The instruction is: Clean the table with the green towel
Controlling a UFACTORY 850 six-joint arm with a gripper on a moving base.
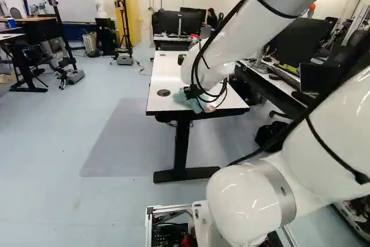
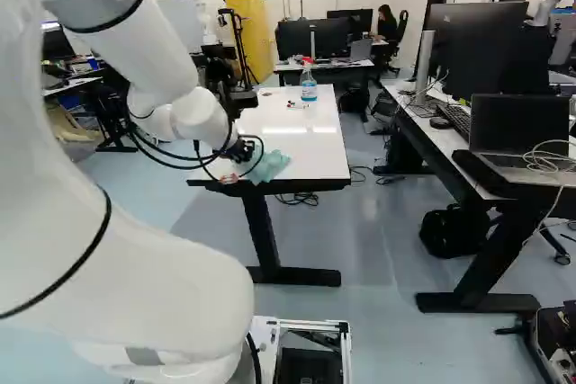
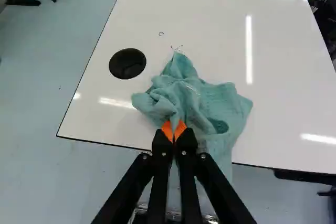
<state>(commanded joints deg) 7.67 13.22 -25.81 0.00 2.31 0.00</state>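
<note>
My gripper (image 2: pixel 241 152) is low over the near end of the white table (image 2: pixel 301 132) in the right base view. The green towel (image 2: pixel 268 166) lies there bunched, partly over the near edge. In the wrist view my gripper (image 3: pixel 174 129) is shut on a fold of the towel (image 3: pixel 210 103), its orange pads pinching the cloth. Ahead of the fingers the towel spreads on the tabletop, and one part hangs over the edge. Small dark marks (image 3: pixel 161 33) show on the table beyond it.
A spray bottle (image 2: pixel 309 83) stands toward the table's far end, with a small red and white thing (image 2: pixel 296 104) beside it. A black round cap (image 3: pixel 127 63) sits in the tabletop. Right of the table stands a desk with a laptop (image 2: pixel 519 137).
</note>
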